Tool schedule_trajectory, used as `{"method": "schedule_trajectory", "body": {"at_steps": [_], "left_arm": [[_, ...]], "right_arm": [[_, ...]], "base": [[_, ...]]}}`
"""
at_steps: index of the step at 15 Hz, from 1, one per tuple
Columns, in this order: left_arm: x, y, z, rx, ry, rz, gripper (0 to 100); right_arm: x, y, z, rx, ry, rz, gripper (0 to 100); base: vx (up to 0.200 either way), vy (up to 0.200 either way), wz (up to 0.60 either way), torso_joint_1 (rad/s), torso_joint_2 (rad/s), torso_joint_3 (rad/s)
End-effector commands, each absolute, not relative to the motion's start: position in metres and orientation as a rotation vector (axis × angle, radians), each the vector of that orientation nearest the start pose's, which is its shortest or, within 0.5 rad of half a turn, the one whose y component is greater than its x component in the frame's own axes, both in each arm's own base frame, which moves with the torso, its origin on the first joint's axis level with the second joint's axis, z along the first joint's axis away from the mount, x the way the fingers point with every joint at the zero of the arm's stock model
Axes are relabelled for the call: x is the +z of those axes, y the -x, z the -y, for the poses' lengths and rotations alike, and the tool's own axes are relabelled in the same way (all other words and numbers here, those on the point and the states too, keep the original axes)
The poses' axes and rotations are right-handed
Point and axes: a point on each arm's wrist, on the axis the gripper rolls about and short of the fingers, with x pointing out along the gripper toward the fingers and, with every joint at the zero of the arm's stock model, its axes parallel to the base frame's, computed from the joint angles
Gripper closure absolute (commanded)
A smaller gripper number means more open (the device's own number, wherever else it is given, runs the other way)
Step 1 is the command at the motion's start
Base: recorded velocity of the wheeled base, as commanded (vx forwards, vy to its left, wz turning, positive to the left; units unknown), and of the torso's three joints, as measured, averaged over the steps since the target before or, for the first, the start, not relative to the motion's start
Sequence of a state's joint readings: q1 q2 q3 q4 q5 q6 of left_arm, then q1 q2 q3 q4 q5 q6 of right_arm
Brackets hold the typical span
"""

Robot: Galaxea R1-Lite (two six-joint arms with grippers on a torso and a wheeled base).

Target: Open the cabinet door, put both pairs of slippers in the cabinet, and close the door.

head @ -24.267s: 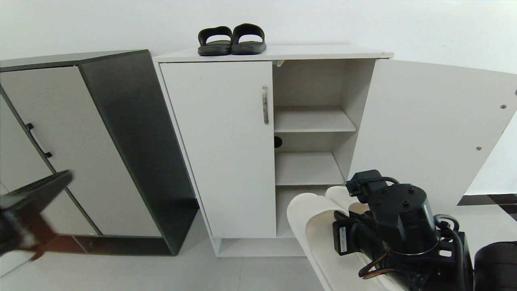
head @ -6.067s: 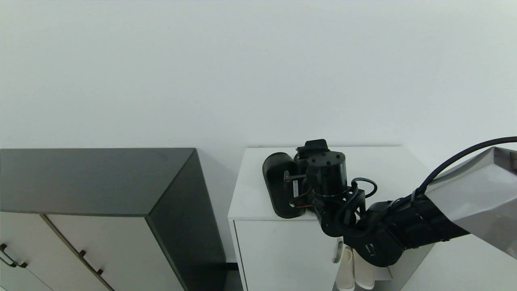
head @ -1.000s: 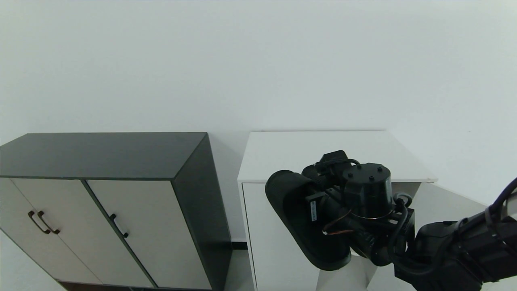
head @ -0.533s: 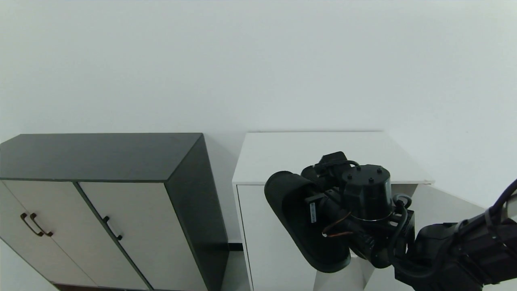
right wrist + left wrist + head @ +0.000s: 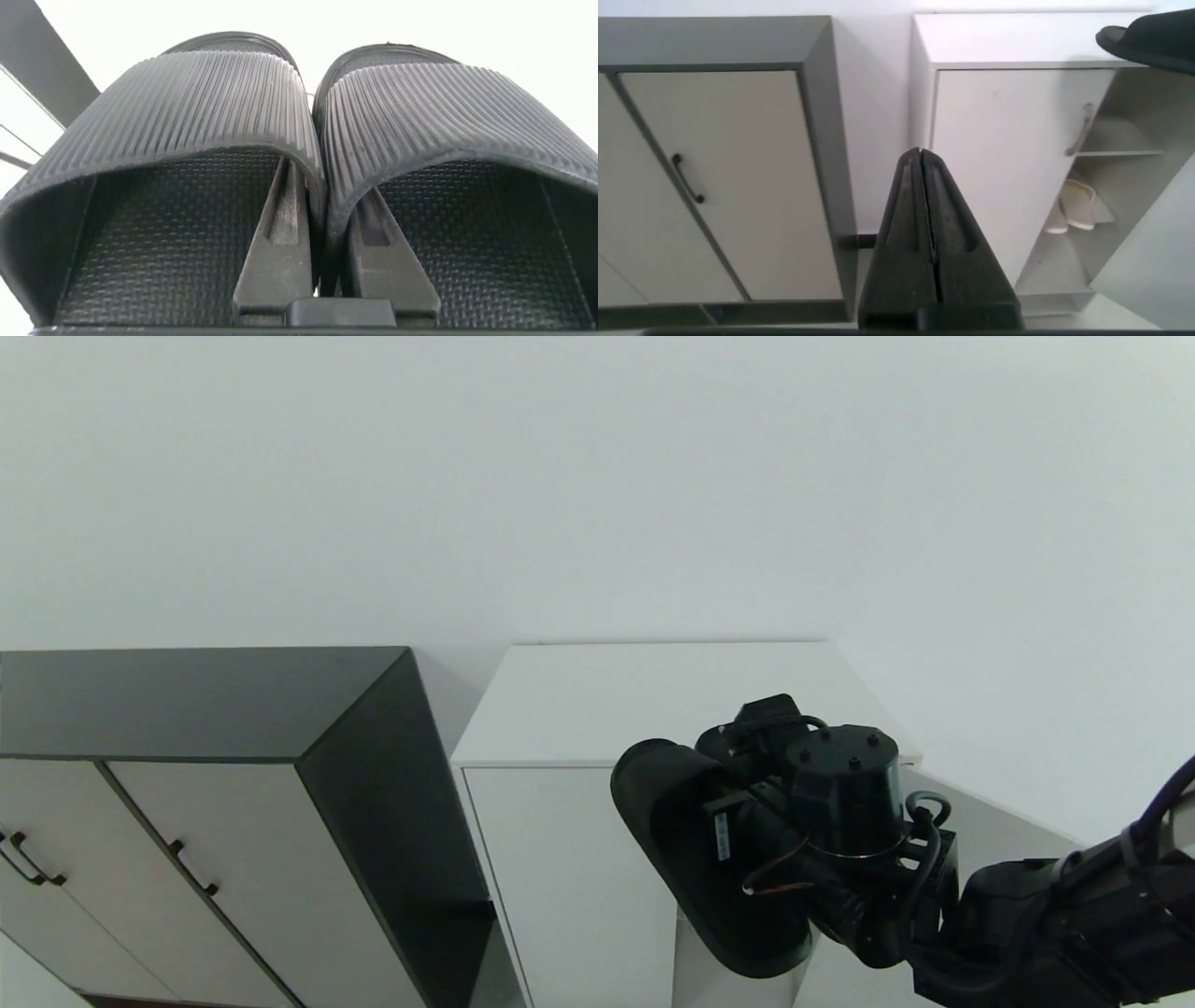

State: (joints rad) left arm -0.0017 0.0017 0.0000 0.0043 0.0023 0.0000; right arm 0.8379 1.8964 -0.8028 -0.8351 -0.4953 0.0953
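Observation:
The pair of black slippers (image 5: 695, 859) hangs in front of the white cabinet (image 5: 644, 695), just below the level of its top. My right gripper (image 5: 322, 233) is shut on the pair, one finger (image 5: 278, 233) under each strap, pinching the two inner walls together. The cabinet's right door (image 5: 1153, 252) stands open. The white slippers (image 5: 1078, 205) lie on a lower shelf inside. One black slipper's toe (image 5: 1150, 42) shows by the cabinet top. My left gripper (image 5: 922, 177) is shut and empty, held low, facing both cabinets.
A dark cabinet (image 5: 205, 700) with pale doors and black handles (image 5: 191, 879) stands close to the left of the white one. The white cabinet's left door (image 5: 1008, 159) is closed, its metal handle (image 5: 1080, 129) at the inner edge. A white wall rises behind.
The head camera has swung right, so both cabinets sit further left in the picture. The right arm with the black slippers has stayed at about the same height.

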Motion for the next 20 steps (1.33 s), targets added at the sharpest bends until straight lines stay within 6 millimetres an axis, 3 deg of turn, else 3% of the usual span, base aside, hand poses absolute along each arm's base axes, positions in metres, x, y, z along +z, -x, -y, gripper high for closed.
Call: {"method": "schedule_trajectory", "body": {"at_steps": [1,6,20], "left_arm": [[0.075,0.023,0.000,0.002,0.000,-0.006,100],[0.075,0.023,0.000,0.002,0.000,-0.006,100],[0.075,0.023,0.000,0.002,0.000,-0.006,100]], "right_arm": [[0.138,-0.235,-0.245,0.324,0.067,-0.218,100],[0.139,-0.232,-0.246,0.330,0.067,-0.217,100],[0.138,-0.225,-0.239,0.345,0.104,-0.149,100]], "base": [[0.000,-0.200,0.00,0.002,0.00,0.002],[0.000,-0.200,0.00,0.000,0.00,0.005],[0.000,0.000,0.00,0.000,0.00,0.000]]}}
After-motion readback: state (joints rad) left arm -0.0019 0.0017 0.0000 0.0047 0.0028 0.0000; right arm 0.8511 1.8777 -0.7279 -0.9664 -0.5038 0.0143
